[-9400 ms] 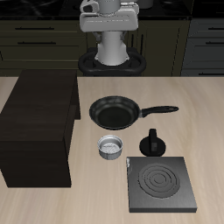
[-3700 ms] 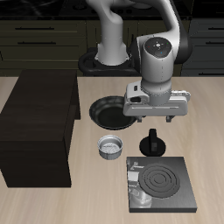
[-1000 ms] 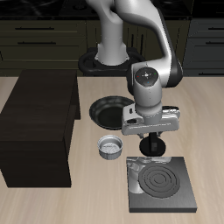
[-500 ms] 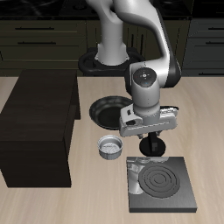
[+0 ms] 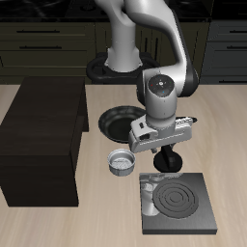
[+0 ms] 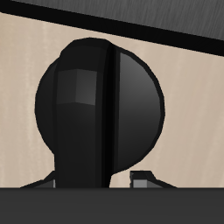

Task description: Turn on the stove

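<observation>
The stove (image 5: 179,204) is a flat square black plate with a pale ring coil, lying near the table's front edge. Its black knob (image 5: 170,167) sits at the stove's back edge, mostly in view just in front of my hand. My gripper (image 5: 169,157) points straight down onto the knob, and the hand is tilted. In the wrist view the round knob (image 6: 101,105) with its raised ridge fills the frame. The fingertips (image 6: 145,179) sit on either side of the ridge, still open.
A round black frying pan (image 5: 118,123) lies behind the stove, partly hidden by the arm. A small metal cup (image 5: 122,162) stands beside the stove's back corner. A large dark wooden cabinet (image 5: 43,135) takes up one side of the table.
The hand has turned a little about its vertical axis over the knob; its crossbar now sits tilted where it was level a second ago. The hand's position is unchanged.
</observation>
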You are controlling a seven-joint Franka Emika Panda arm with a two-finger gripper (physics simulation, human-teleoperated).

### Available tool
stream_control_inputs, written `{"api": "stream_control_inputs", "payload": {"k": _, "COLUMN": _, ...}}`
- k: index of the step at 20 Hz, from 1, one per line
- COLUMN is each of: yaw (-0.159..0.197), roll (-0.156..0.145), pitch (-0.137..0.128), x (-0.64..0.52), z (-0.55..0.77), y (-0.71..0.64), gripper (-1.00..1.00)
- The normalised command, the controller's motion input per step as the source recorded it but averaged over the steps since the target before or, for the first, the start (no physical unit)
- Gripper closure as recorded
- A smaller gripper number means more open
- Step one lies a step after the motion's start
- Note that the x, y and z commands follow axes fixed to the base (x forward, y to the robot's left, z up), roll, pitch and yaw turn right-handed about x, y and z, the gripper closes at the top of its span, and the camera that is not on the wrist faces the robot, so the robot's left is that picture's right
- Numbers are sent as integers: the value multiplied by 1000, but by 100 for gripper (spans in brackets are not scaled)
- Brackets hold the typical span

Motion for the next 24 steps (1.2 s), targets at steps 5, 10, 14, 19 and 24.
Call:
{"api": "stream_control_inputs", "payload": {"k": 5, "yaw": 81, "roll": -27, "pitch": -30, "x": -66, "z": 372, "y": -174, "gripper": 100}}
{"api": "stream_control_inputs", "payload": {"k": 10, "yaw": 78, "roll": -20, "pitch": -27, "x": -72, "z": 245, "y": -131, "gripper": 100}}
{"api": "stream_control_inputs", "payload": {"k": 14, "yaw": 73, "roll": -16, "pitch": -40, "x": -68, "z": 292, "y": -143, "gripper": 100}}
{"api": "stream_control_inputs", "payload": {"k": 19, "yaw": 106, "roll": 13, "pitch": -9, "x": 6, "z": 186, "y": -96, "gripper": 100}}
{"api": "stream_control_inputs", "payload": {"k": 24, "yaw": 74, "roll": -20, "pitch": -49, "x": 4, "z": 158, "y": -156, "gripper": 100}}
